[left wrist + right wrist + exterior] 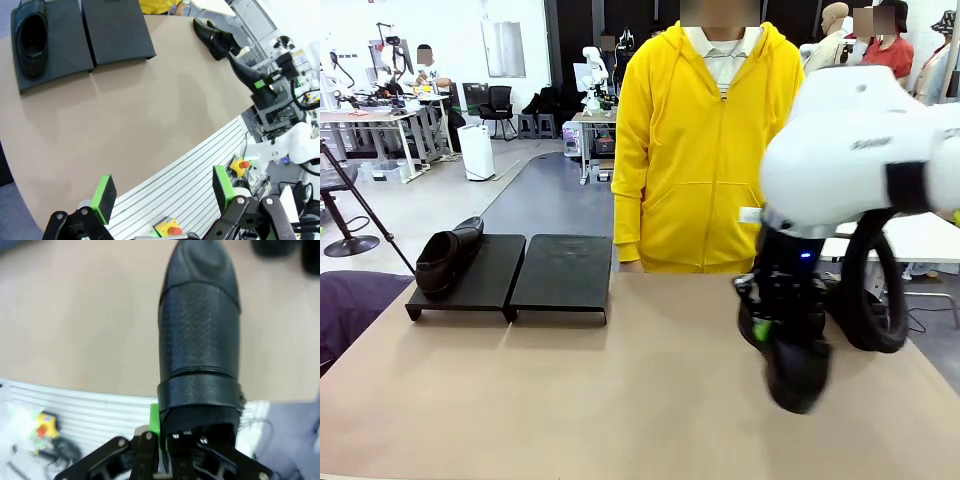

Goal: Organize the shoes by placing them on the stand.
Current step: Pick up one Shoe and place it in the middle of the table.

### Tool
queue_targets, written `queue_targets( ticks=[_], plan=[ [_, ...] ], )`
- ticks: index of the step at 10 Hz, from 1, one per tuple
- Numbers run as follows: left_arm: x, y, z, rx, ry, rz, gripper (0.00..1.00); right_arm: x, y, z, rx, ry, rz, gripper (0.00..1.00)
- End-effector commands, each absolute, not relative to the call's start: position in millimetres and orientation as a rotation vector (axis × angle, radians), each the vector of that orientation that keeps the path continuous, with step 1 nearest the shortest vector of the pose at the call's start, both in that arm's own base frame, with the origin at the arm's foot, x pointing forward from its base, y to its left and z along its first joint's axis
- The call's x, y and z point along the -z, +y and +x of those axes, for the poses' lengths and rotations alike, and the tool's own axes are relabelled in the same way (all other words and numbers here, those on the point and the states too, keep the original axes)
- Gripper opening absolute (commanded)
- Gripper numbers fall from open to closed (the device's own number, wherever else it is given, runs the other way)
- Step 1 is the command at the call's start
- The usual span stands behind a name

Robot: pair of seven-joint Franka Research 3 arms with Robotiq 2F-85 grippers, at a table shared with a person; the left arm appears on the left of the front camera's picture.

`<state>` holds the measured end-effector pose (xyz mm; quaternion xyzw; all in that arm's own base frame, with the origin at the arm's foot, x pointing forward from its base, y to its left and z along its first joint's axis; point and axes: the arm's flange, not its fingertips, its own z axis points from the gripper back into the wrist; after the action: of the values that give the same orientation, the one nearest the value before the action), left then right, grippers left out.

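The stand (560, 272) is a pair of low black panels at the table's far left. One glossy black shoe (448, 258) lies on its left panel; the right panel is bare. My right gripper (768, 322) hangs at the table's right side, shut on the heel end of another shoe (798, 372) held toe-down just above the tabletop. In the right wrist view that shoe (200, 340) runs away from the gripper (175, 437). Two more shoes lie on the table's far right. My left gripper (163, 192) is open, high over the near table edge.
A person in a yellow hoodie (710, 150) stands at the far edge, behind the middle of the table. Bare tan tabletop (620, 390) stretches between the stand and my right arm. A ribbed white surface with red buttons (200, 185) lies below the near edge.
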<state>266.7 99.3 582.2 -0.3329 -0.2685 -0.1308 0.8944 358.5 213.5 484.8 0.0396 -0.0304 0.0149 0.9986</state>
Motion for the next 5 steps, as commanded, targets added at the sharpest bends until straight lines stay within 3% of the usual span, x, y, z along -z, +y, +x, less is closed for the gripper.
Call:
queue_targets(
  ticks=[1,4,5],
  plan=[
    [-584,99,267,0.269,-0.564,-0.705,1.00,-441,303,396,-0.052,-0.163,0.110,0.00],
    [-584,99,267,0.269,-0.564,-0.705,1.00,-383,384,424,-0.037,-0.247,0.123,0.00],
    [-584,99,267,0.269,-0.564,-0.705,1.00,-369,407,436,-0.008,-0.169,0.171,0.00]
  ],
)
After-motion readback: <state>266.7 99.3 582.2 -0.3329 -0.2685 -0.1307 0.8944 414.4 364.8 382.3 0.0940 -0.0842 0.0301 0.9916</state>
